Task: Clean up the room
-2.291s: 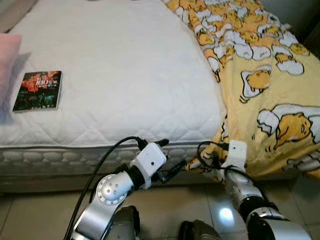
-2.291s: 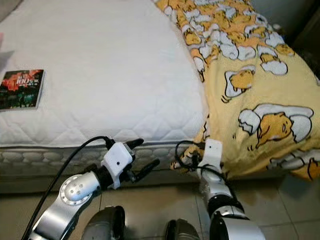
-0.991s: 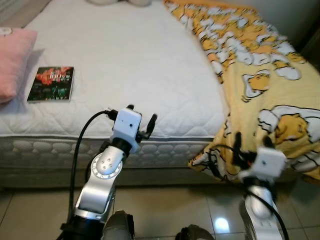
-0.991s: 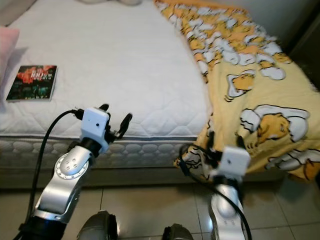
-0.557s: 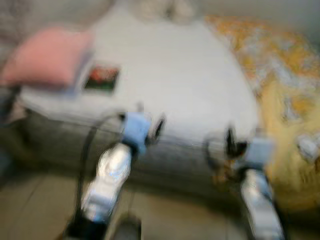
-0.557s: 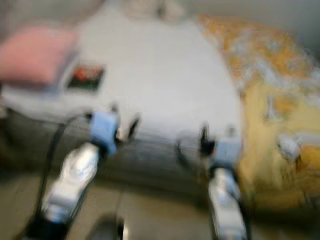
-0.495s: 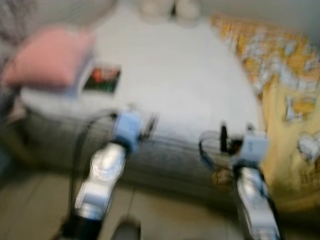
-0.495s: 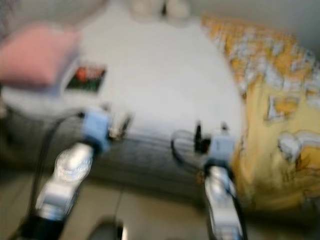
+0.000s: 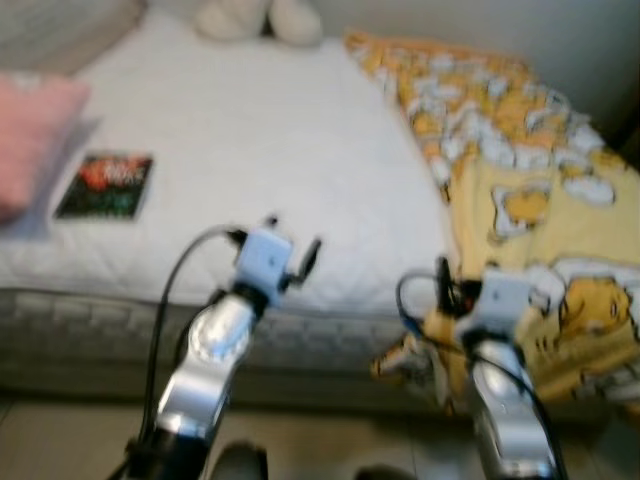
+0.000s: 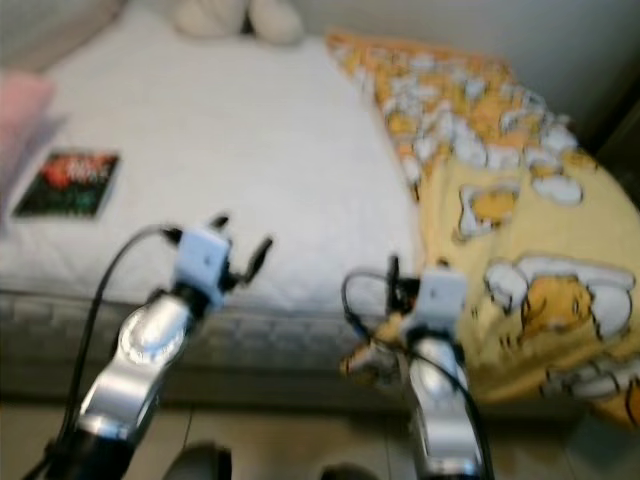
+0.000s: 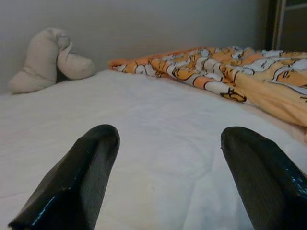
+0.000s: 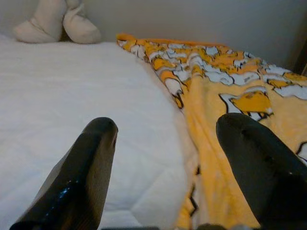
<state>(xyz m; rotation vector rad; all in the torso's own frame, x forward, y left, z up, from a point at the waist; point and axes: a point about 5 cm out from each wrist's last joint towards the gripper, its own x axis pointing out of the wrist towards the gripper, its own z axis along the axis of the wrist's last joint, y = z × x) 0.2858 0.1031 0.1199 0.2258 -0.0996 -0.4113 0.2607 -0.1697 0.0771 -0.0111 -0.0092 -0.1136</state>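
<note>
A white quilted mattress (image 9: 250,140) lies before me. A yellow blanket (image 9: 520,190) with a cartoon print covers its right side and hangs over the front edge. A dark book (image 9: 105,185) lies flat near the left front, beside a pink pillow (image 9: 30,135). My left gripper (image 9: 293,235) is open at the mattress's front edge, holding nothing. My right gripper (image 12: 165,127) is open too, at the seam where the blanket meets bare mattress. The eye views are slightly blurred.
A beige plush toy (image 9: 260,18) rests against the wall at the bed's far end, also seen as the plush toy (image 11: 45,60) from the left wrist. Tiled floor (image 9: 60,440) runs along the bed's padded side (image 9: 90,325).
The camera has swung and tilted, with heavy blur in between, so more of the far bed shows. Both arms rose from beside the bed's side to mattress height.
</note>
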